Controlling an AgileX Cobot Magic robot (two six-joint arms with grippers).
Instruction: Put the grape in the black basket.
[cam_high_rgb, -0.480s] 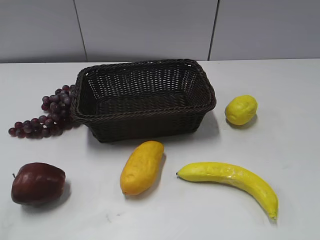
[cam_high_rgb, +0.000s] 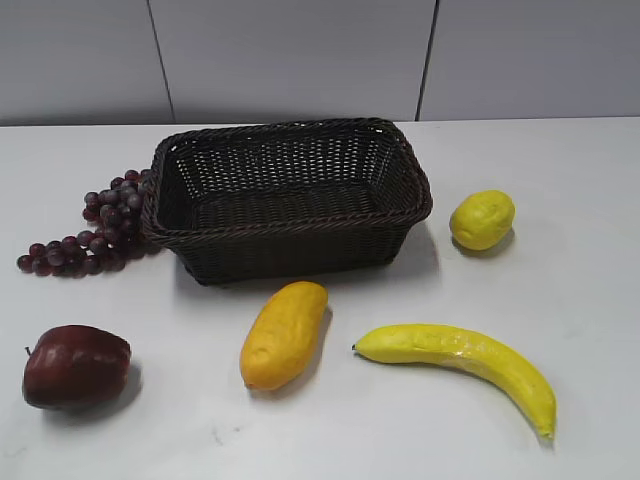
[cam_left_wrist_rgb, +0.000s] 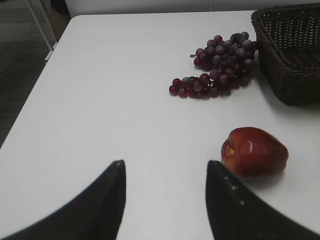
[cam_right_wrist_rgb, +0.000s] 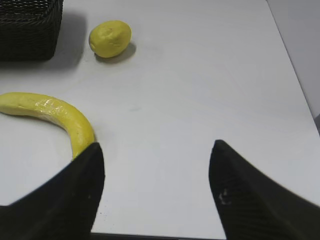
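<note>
Basically untouched: grape bunch (cam_high_rgb: 85, 225) lies by the counter's left edge, touching the black wicker basket (cam_high_rgb: 290, 250) (short lift over the rim). Left gripper (cam_left_wrist_rgb: 165, 170) and right gripper (cam_right_wrist_rgb: 156, 150) both gape wide, empty.

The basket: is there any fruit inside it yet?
No, the black basket is empty, and the grape lies on the table against its left side.

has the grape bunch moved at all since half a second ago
No. In the exterior view the grape lies in the same spot as before, its upper end against the left wall of the black basket, which has not shifted either.
</note>
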